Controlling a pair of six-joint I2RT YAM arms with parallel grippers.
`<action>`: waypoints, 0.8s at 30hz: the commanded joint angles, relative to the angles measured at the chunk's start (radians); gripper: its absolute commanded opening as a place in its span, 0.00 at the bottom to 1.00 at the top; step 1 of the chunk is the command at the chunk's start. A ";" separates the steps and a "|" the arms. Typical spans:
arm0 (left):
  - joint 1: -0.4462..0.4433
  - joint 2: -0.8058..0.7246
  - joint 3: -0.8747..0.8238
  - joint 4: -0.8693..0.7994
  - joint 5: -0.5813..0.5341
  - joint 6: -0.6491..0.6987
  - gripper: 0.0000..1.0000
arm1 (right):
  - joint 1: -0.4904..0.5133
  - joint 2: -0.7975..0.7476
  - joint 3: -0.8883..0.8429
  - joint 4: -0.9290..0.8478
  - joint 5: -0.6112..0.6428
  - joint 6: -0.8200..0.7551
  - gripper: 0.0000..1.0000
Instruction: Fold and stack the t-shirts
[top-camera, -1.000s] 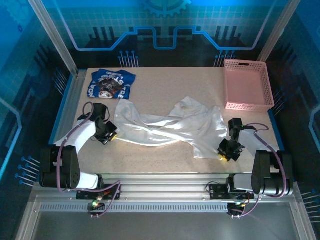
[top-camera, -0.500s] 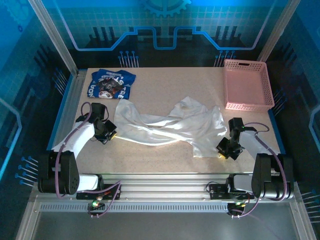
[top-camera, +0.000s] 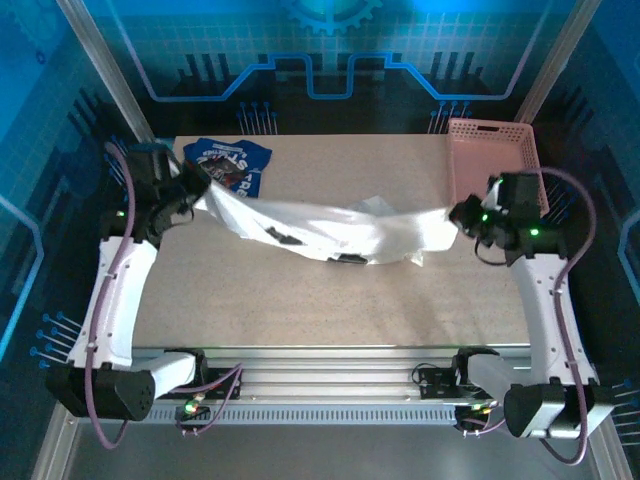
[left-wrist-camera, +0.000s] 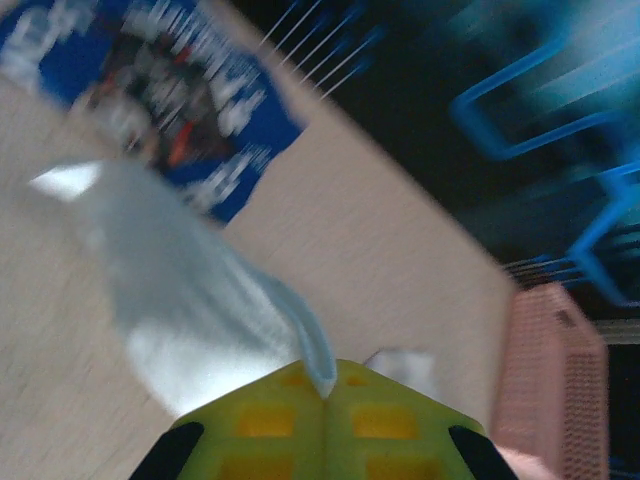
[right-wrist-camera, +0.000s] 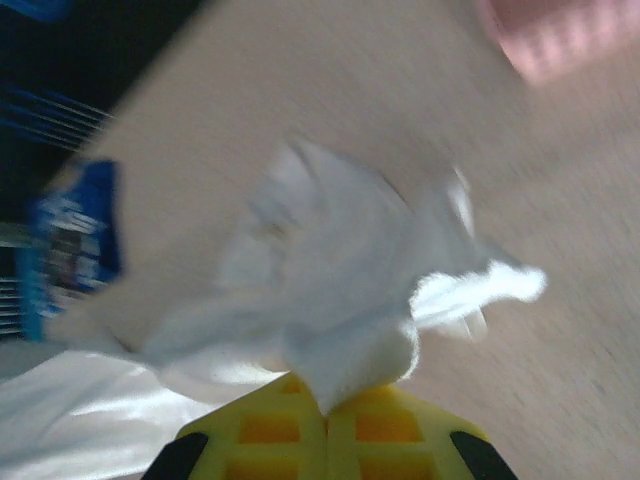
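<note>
While both pairs of jaws are clamped on cloth, we see the white t-shirt (top-camera: 330, 232) strung between them as a long, sagging band, soft and creased, its middle drooping toward the speckled beige desk (top-camera: 330, 310). The left jaws pinch one end and the right jaws the other. From the left wrist, the yellow-green pads (left-wrist-camera: 270, 420) meet with only a thin folded edge of white fabric (left-wrist-camera: 190, 300) caught in the seam between them. From the right wrist, the matching waffle-textured pads (right-wrist-camera: 270, 425) close on a thicker, bunched wad of the same shirt (right-wrist-camera: 330, 290), which spreads out ahead of them in loose folds. The blue t-shirt (top-camera: 228, 165) lies flat on the desk just beyond the left jaws, its white lettering and graphic facing up. Just past the right jaws sits the pink basket (top-camera: 480, 125), rectangular, with rigid plastic lattice walls.
</note>
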 joint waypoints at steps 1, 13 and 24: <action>0.011 0.020 0.160 0.016 -0.018 0.107 0.00 | -0.028 0.007 0.174 -0.007 -0.072 -0.031 0.00; 0.020 0.065 0.554 0.041 0.009 0.216 0.00 | -0.178 0.065 0.722 -0.029 -0.200 0.059 0.00; 0.020 0.041 0.558 0.087 0.060 0.231 0.00 | -0.219 0.171 1.012 -0.056 -0.308 0.133 0.00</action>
